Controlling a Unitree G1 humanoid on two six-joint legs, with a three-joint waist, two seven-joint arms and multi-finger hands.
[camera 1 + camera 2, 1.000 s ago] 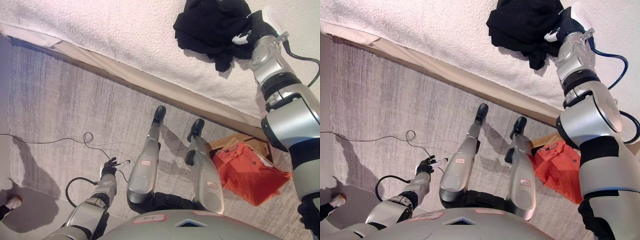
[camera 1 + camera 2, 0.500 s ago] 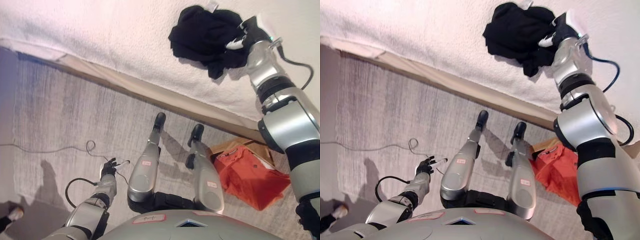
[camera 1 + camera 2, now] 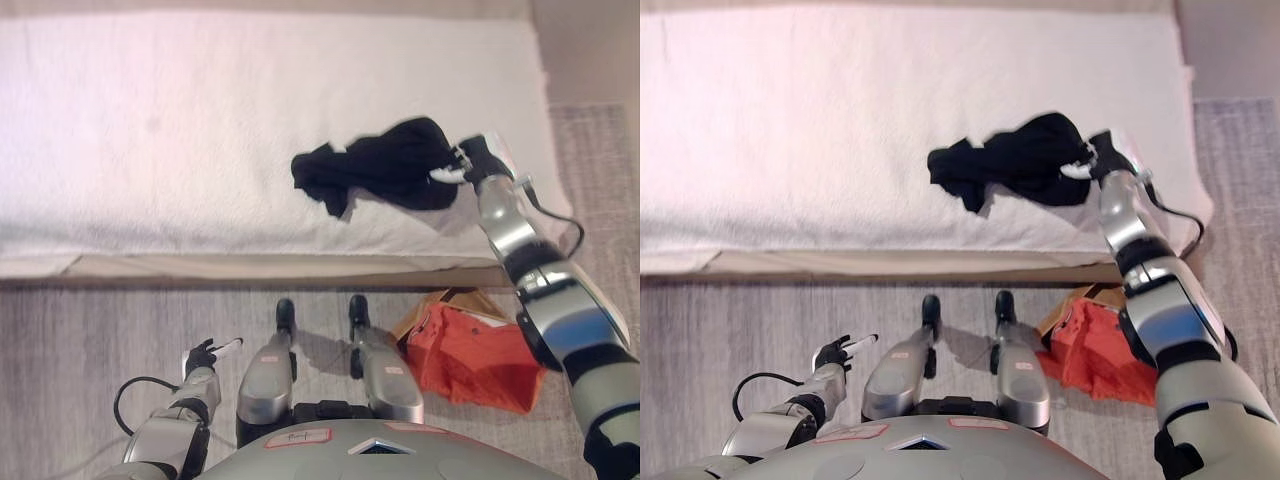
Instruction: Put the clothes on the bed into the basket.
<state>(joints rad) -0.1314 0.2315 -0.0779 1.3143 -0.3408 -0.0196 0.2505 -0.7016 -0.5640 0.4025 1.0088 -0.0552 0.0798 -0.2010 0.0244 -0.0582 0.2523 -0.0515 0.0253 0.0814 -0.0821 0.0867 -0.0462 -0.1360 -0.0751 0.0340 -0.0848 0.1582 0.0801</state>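
A black garment (image 3: 375,175) hangs from my right hand over the white bed (image 3: 150,130), near its right end. My right hand (image 3: 470,165) is at the garment's right end with its fingers curled into the cloth. A brown basket (image 3: 442,299) stands on the floor by the bed's right end and holds an orange garment (image 3: 470,355). My left hand (image 3: 203,355) hangs low over the floor at the lower left, fingers relaxed and holding nothing.
The bed's front edge (image 3: 250,265) runs across the middle of the view, with grey carpet (image 3: 90,350) below it. The bed's right end (image 3: 548,100) lies just beyond my right hand.
The whole picture has turned, so the camera has moved. My right hand has lifted the black garment, which now hangs more stretched out to the left. The left hand stays low.
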